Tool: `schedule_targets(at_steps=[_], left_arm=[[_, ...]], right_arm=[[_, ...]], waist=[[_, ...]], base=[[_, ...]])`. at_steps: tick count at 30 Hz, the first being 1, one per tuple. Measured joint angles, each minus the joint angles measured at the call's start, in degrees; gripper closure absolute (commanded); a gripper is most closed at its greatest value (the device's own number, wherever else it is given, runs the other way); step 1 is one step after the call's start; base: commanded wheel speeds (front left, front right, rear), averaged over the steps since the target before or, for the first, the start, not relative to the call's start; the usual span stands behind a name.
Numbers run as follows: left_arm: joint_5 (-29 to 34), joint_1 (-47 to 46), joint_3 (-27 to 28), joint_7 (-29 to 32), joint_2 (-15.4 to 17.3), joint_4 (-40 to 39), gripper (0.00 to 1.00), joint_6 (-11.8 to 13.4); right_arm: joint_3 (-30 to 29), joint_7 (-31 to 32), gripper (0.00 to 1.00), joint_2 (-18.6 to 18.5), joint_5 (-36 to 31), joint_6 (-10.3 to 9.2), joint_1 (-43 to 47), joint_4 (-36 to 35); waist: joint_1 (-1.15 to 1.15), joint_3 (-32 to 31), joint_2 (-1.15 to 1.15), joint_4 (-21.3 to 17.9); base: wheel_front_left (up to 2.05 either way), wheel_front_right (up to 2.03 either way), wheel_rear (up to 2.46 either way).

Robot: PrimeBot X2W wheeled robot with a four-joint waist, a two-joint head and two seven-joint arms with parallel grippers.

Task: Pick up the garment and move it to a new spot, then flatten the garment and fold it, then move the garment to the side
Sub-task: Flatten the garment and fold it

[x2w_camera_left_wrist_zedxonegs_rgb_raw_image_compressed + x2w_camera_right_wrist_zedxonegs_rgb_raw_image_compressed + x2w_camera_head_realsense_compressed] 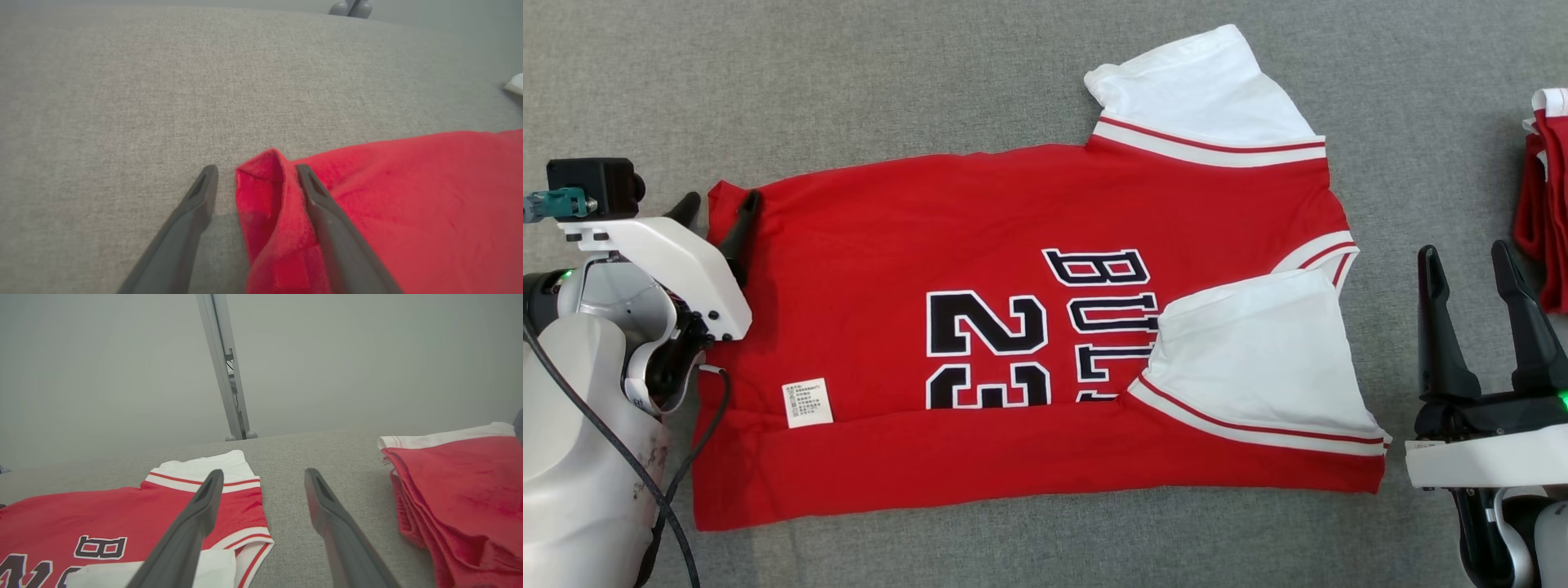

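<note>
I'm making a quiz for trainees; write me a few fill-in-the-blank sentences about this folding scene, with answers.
The number printed on the shirt is ___.
The left tool, open, straddles a corner of the ___.
The right tool, holding nothing, is ___, not shut.
The pile of red clothes lies on the robot's ___ side.
Missing: 23; shirt; open; right.

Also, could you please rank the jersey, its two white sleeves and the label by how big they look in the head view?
Largest to smallest:
1. jersey
2. far sleeve and near sleeve: they look about alike, so I won't rank them
3. label
</note>
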Motion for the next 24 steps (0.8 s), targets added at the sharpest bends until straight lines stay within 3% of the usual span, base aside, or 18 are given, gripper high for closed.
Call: schedule_targets(at_steps=[1,2,3,4,6,15,24], left_arm=[[-0.35,-0.15,0.02,0.44,-0.08,0.78,0.07,-0.2],[-0.74,-0.23,0.01,0.49,-0.11,1.32,0.25,-0.49],[-0.96,-0.44,-0.08,0.49,-0.14,1.8,0.51,-0.81],[-1.19,-0.8,-0.14,0.48,-0.16,2.2,0.55,-0.97],[-1.21,-1.14,-0.62,-0.16,-0.07,2.52,0.98,-1.51],[-0.49,-2.83,-1.77,-5.13,0.32,3.49,1.0,-2.49],[1.09,-6.3,-3.52,-9.2,-1.33,0.36,1.0,-2.64]], right_arm=[[0.07,0.0,0.0,0.04,0.02,0.0,-0.05,0.14],[0.05,-0.03,0.0,0.07,0.12,0.0,-0.06,0.36],[0.04,-0.07,0.0,0.09,0.34,0.0,-0.1,0.47],[0.04,-0.07,0.0,0.08,0.47,0.0,-0.26,0.57],[0.02,-0.08,0.0,0.05,0.66,0.0,-0.77,0.76],[-1.97,-1.31,0.0,-2.8,3.25,-0.01,-8.43,5.24],[0.69,-0.48,0.0,-9.98,6.28,-0.01,-26.63,18.23]], waist=[[0.0,-0.05,0.0,0.09],[0.0,-0.13,0.0,0.18],[0.0,-0.22,0.0,0.27],[0.0,-0.3,0.0,0.35],[0.0,-0.38,0.0,0.45],[0.0,0.06,0.0,-0.29],[0.0,1.94,0.0,2.29]], base=[[0.0,0.0,0.0],[0.0,0.0,0.0],[0.0,0.0,0.0],[0.0,0.0,0.0],[0.0,0.0,0.0],[0.0,0.0,0.0],[0.0,0.0,0.0]])
